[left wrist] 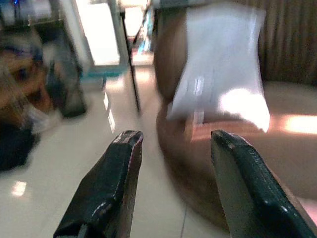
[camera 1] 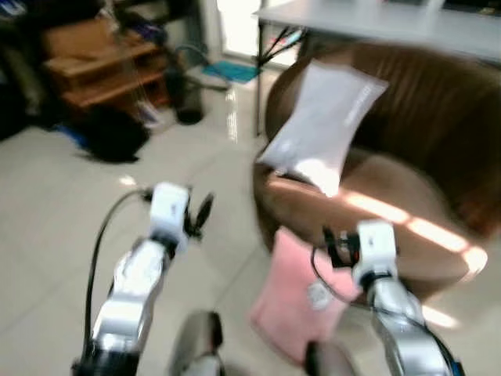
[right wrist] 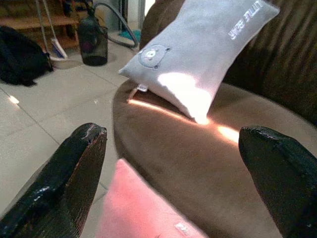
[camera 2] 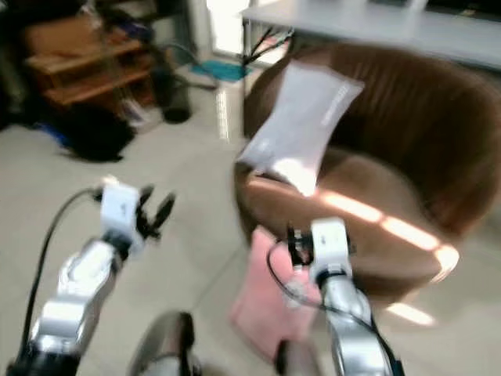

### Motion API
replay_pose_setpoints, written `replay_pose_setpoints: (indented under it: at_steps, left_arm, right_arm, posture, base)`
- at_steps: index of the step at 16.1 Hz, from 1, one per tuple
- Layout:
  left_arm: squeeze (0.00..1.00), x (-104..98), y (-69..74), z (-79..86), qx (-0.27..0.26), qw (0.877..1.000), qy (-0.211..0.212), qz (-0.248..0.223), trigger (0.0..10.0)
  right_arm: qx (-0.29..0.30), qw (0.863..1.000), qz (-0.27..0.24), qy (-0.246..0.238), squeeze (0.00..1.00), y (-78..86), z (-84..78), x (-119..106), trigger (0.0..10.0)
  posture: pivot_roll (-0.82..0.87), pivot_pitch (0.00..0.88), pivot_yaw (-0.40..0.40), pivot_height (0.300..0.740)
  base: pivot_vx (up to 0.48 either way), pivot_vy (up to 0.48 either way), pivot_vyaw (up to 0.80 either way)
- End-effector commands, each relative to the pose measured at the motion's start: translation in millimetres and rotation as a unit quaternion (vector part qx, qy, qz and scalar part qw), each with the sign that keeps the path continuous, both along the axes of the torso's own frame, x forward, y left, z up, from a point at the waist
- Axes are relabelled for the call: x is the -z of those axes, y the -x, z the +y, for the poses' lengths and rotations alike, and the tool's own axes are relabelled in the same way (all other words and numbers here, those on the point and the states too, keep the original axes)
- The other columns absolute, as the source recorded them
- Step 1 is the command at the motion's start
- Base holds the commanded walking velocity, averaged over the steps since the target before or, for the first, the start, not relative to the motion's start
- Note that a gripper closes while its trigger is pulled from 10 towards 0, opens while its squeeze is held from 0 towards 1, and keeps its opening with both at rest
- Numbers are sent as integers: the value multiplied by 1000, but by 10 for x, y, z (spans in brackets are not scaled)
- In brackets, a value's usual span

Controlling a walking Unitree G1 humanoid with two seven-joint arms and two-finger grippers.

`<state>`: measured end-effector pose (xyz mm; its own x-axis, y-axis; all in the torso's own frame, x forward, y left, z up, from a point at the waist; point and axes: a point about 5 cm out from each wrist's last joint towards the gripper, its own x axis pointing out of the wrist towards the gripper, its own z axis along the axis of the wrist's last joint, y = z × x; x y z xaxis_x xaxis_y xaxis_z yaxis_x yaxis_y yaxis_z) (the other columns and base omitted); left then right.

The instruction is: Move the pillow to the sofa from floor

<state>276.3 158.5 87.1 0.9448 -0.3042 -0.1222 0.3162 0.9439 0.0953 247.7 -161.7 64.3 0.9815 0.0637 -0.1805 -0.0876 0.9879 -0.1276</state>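
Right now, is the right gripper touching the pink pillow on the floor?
Apart. In the right wrist view the right gripper is open, its black fingers spread wide, with the pink pillow lower down beyond them against the brown sofa.

The two head views look forward and down at a brown sofa (camera 1: 407, 157) and tiled floor (camera 1: 63, 204). Each wrist view faces along its own fingers — closer in — sharing the sofa's grey pillow (right wrist: 198, 54).
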Motion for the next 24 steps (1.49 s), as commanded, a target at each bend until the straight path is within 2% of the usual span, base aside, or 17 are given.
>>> replay_pose_setpoints:
  at_steps: [1,10,13,16,24]
  left_arm:
    - [0,-87,-57,24,-5,1000,-10,-17,10000]
    - [0,-80,-46,6,-4,1000,1,-24,10000]
    - [0,-81,-42,15,-6,1000,5,-24,10000]
    - [0,-80,-43,18,-8,1000,6,-23,10000]
    - [0,-86,-47,20,-10,1000,5,-23,10000]
  right_arm:
    - [-5,1000,-2,-4,0,5,42,-14,10000]
    - [-11,1000,-3,5,0,4,55,-48,10000]
    - [-11,1000,0,3,0,7,59,-63,10000]
    - [-13,1000,0,5,0,3,61,-73,10000]
    - [-12,1000,3,10,0,-17,33,-50,10000]
  posture:
    - [-80,11,46,591]
    - [-80,6,36,591]
    - [-80,15,31,591]
    - [-80,17,30,591]
    - [-79,21,29,591]
  base:
    - [0,0,0]
    - [0,0,0]
    - [285,0,0]
    - [309,0,-710]
    - [307,0,0]
